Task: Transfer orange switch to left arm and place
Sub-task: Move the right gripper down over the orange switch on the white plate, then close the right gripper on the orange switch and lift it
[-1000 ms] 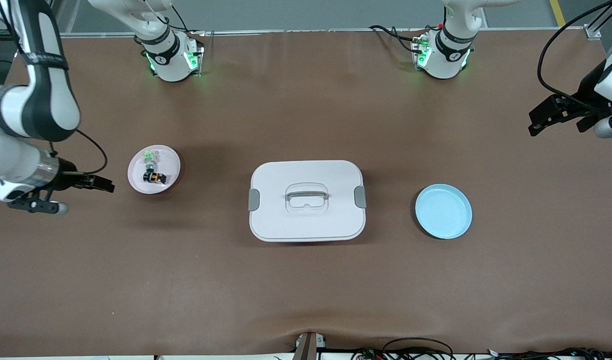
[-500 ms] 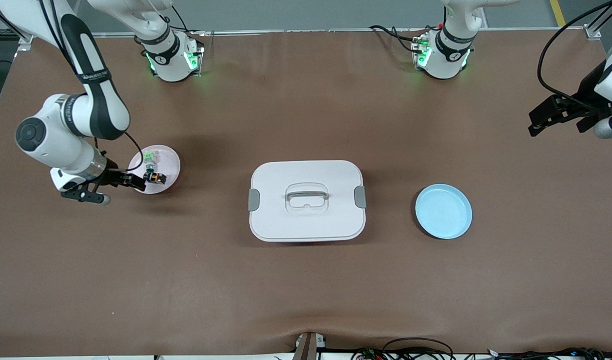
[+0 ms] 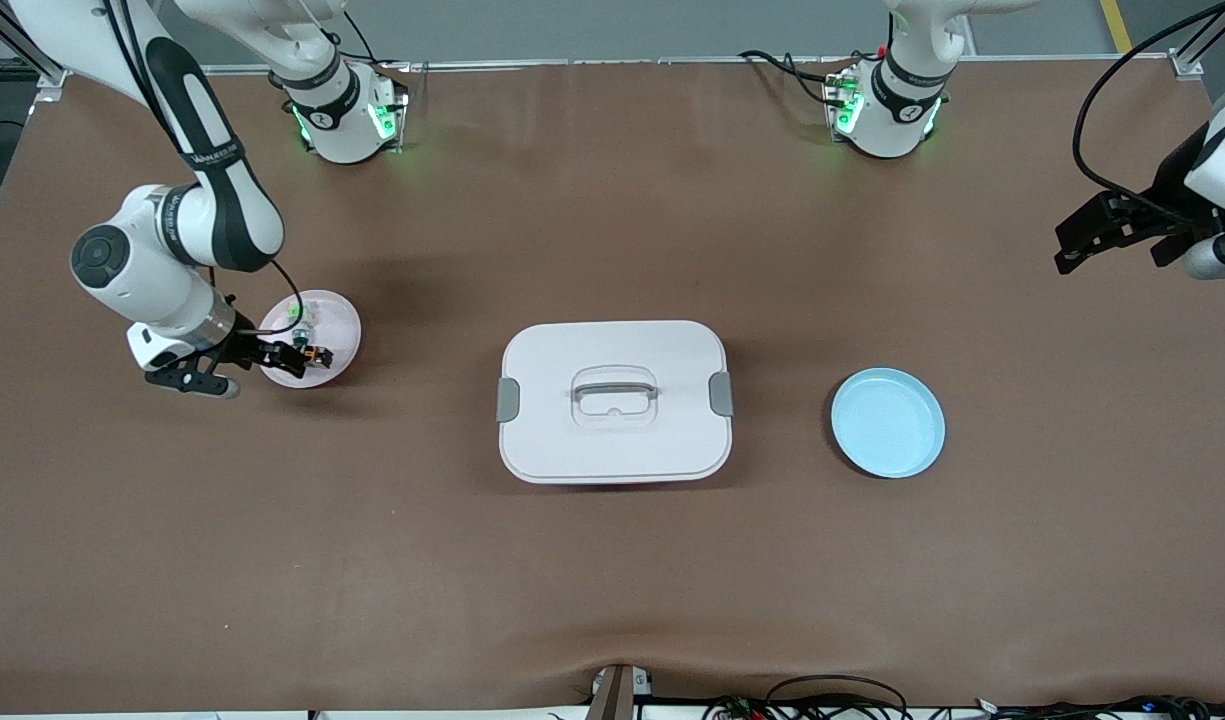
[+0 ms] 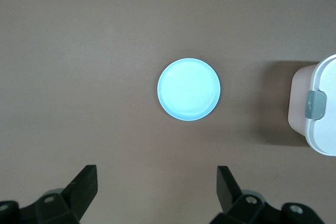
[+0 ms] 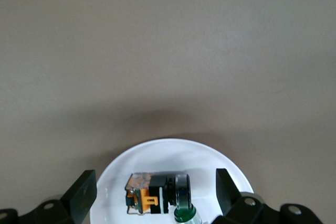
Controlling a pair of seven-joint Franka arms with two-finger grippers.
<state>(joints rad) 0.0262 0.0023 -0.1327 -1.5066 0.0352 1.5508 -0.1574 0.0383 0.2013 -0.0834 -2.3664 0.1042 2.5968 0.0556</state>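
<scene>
The table (image 3: 612,580) is covered in brown, and the biggest thing on it is the white box (image 3: 614,400), lid on and grey clips at both ends, sitting between the two grippers. The right gripper (image 3: 290,357) is low over the pink plate (image 3: 337,325) at the right arm's end, fingers spread wide with nothing in them. In the right wrist view the orange switch (image 5: 157,194) lies on its side on that plate, right between the two open fingertips (image 5: 81,191) but not touching either. A green-topped switch (image 5: 185,214) sits right up against it.

The left gripper (image 3: 1070,250) hangs up high over the left arm's end of the table, waiting, jaws wide open and empty. The blue plate (image 4: 189,89) is down below it on the box's side.
</scene>
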